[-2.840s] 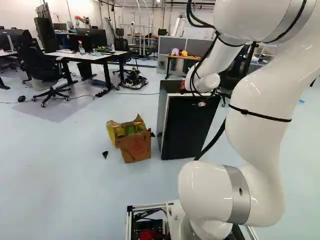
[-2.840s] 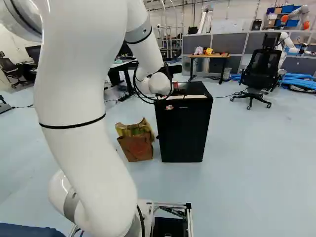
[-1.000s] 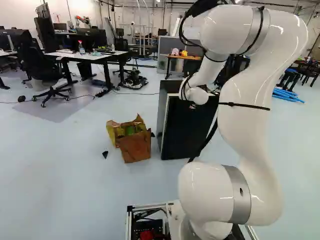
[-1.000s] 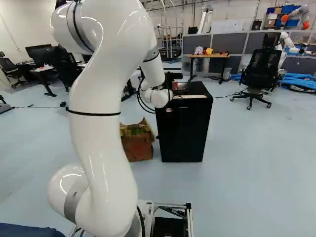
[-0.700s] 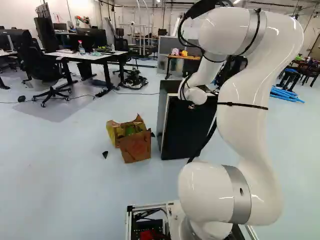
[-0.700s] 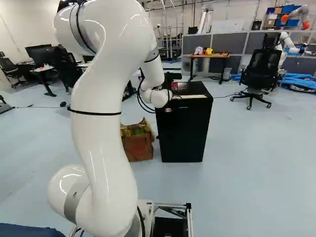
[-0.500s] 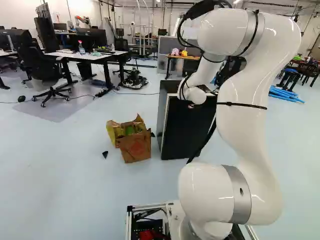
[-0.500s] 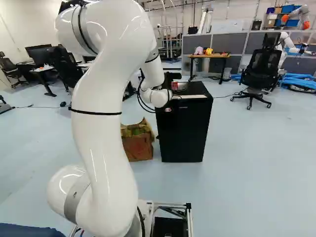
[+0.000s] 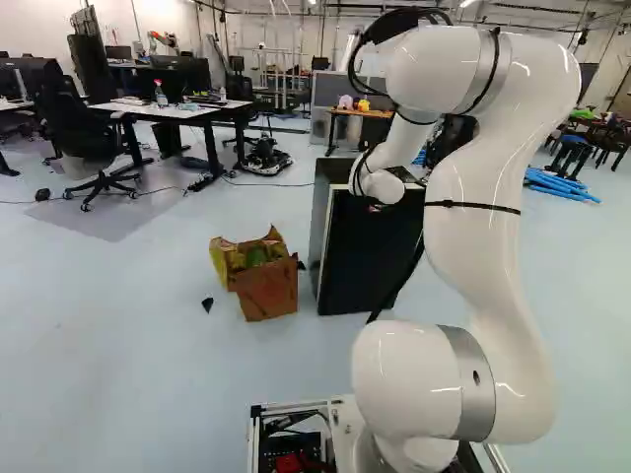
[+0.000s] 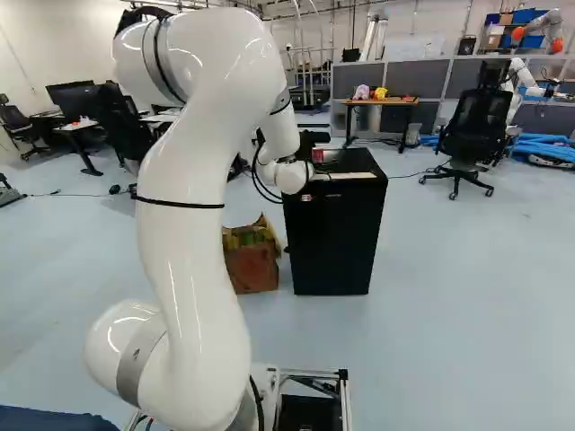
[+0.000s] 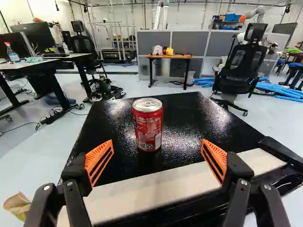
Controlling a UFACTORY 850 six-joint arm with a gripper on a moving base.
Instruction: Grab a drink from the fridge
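"End effector [image 10: 314, 137] first: how does it stand?"

"Wide. Seen from the wrist, its orange pads [image 11: 98, 161] are well apart, facing each other above the near side of the black fridge [image 10: 334, 238]."

"And the drink?"

"Red can [image 11: 147, 124], upright on top of the fridge, just ahead of the gap, touching neither pad."

"What's beside the fridge?"

"Brown paper bag [image 9: 267, 288] on the floor [image 9: 148, 325], left of it in the left base view."
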